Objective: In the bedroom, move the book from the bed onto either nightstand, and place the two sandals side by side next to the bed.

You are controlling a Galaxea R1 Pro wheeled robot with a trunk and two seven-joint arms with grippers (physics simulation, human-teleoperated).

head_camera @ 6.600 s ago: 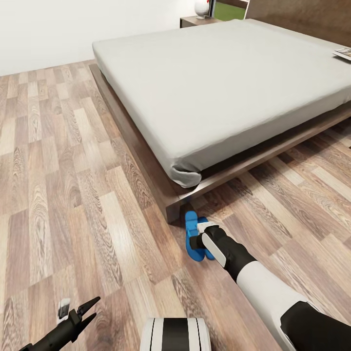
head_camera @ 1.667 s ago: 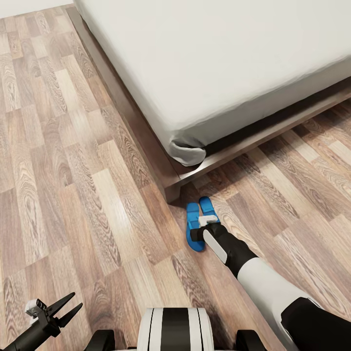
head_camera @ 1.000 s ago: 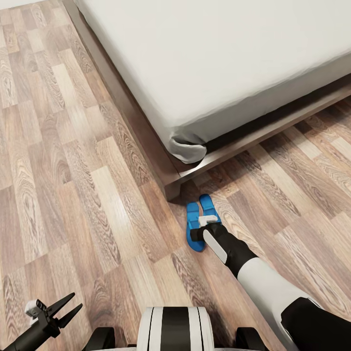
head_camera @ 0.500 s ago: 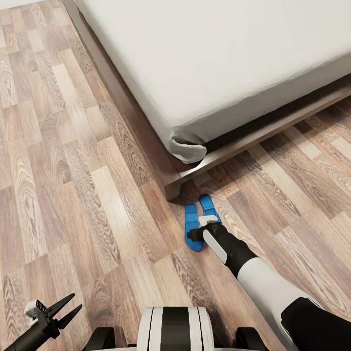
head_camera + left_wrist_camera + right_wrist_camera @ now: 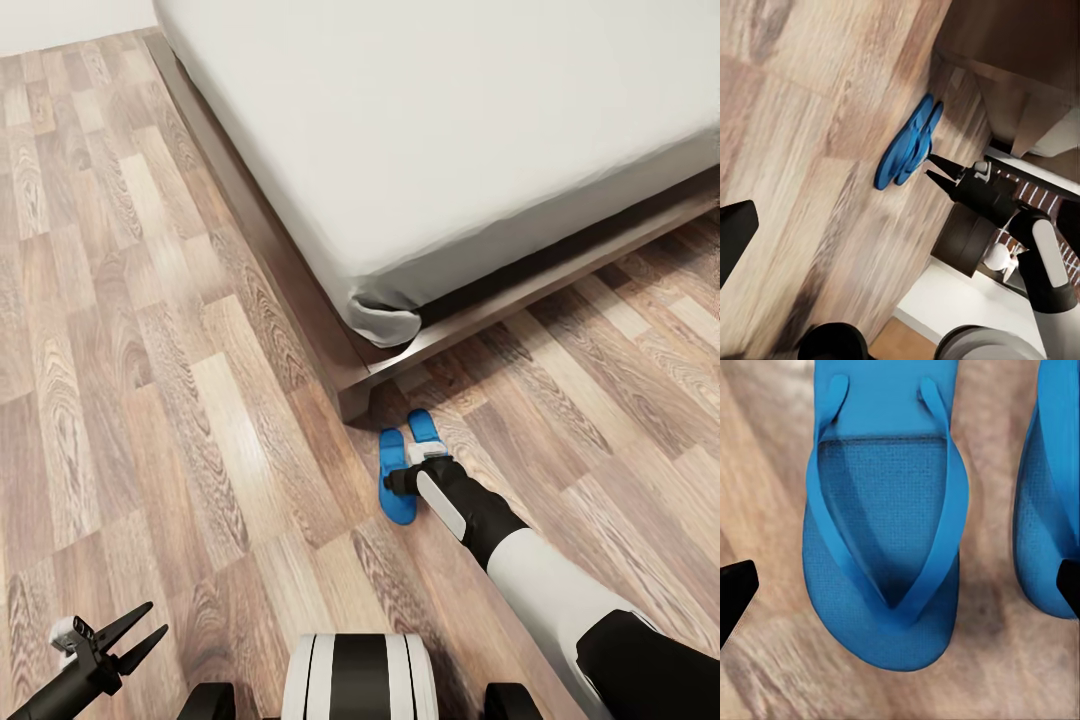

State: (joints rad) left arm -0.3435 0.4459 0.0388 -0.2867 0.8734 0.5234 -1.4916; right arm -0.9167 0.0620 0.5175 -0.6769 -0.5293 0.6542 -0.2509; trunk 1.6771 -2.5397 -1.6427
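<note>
1. The right gripper (image 5: 398,482) hangs low over the two sandals (image 5: 400,470), its fingers spread apart and holding nothing.
2. The blue sandals lie side by side on the wood floor (image 5: 150,400), just beside the corner of the bed (image 5: 400,150).
3. The left gripper (image 5: 140,630) is open too, well away from the bed.

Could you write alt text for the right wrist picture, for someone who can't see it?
A bright blue sandal lies flat on a wood-plank floor, its thong straps meeting in a V. Part of a second blue sandal lies close beside it.
</note>
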